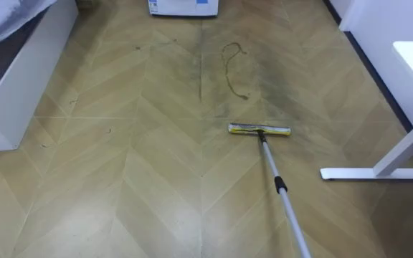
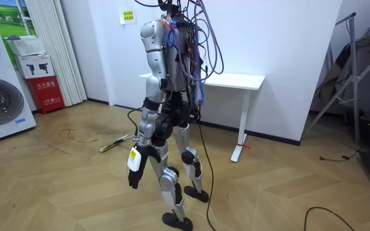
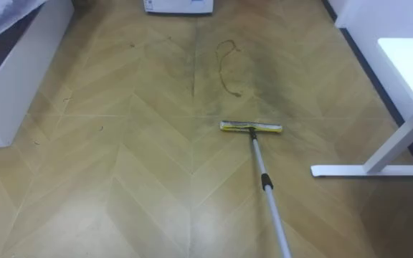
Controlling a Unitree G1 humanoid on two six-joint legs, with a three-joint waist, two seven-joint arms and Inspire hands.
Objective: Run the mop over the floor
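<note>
While the robot is standing beside the white desk (image 2: 236, 81), its left hand (image 2: 133, 168) is hanging by its thigh; whether it is open or closed cannot be told. One mop (image 1: 273, 172) is resting its head (image 1: 259, 130) on the floor (image 1: 120, 179), just left of the desk's foot. Farther out from the desk, one thin cord (image 1: 233, 68) is lying curled.

Mop (image 1: 270, 159) w/ yellow head is lying flat on wood floor (image 1: 120, 201), centre-right of frame, handle running off btm edge, lower right. Thin cord (image 1: 231, 68) is curling at upper centre. White table foot (image 1: 368, 173) is resting at right.
</note>
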